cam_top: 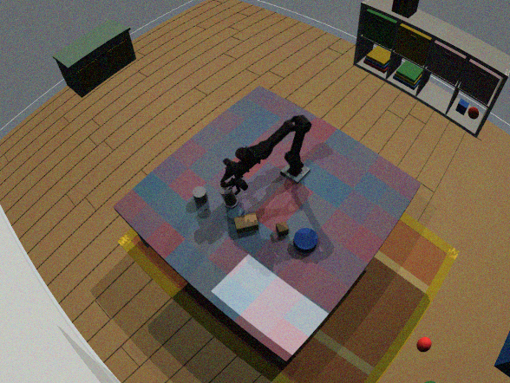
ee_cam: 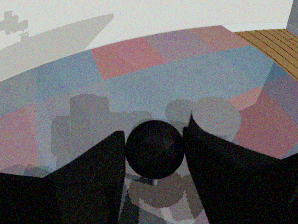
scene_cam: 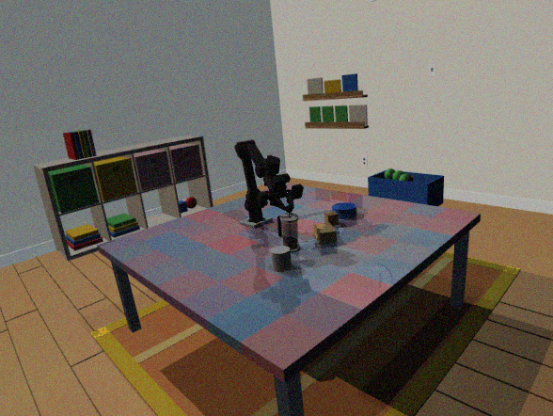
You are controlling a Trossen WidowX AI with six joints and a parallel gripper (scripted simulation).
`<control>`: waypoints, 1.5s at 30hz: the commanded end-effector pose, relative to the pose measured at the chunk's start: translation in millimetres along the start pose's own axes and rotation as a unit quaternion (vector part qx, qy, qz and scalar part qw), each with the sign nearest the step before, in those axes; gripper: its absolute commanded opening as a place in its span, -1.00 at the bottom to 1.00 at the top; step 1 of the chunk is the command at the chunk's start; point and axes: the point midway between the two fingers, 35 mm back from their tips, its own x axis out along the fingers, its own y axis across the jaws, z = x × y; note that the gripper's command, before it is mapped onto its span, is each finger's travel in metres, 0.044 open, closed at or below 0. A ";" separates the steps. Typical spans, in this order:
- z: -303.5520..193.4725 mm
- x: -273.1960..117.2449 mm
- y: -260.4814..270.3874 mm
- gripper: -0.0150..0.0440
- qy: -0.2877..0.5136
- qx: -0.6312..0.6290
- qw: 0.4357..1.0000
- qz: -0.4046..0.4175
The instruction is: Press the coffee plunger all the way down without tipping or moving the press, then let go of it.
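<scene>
The tool (ee_cam: 153,151) is closed partway on the round black plunger knob (ee_cam: 153,148), which is held squarely between the two dark fingers in the wrist view; the knob is gripped, not merely touched.

Directly beneath the tool stands the coffee press (scene_cam: 289,232), an upright glass cylinder on the checked worktop (scene_cam: 362,287). Its long axis, and that of the plunger rod, runs straight down from the tool toward the worktop. That is the relation on which the coming move depends: the travel that remains is judged to lie along this vertical line, so any sideways component at the tool would be passed into the press as a tipping or sliding load.

In the exterior view the tool is seen low, just above the rim of the press, so the plunger is judged to be far down; whether it is fully seated cannot be told.

A grey cylinder (scene_cam: 280,258) stands near the press, on the side away from the arm's base. A tan block (cam_top: 246,222) lies near as well, and a smaller block (cam_top: 282,228) and a blue disc (cam_top: 305,239) lie farther off. None touches the press.
</scene>
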 end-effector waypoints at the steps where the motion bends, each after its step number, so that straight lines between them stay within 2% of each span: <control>1: -8.1 4.4 0.0 -0.08 0.015 -0.001 1.000 0.001; 40: -1.1 3.5 -0.2 -0.08 0.007 0.000 1.000 0.000; 45: -1.1 3.5 -0.2 0.36 0.007 0.000 1.000 0.000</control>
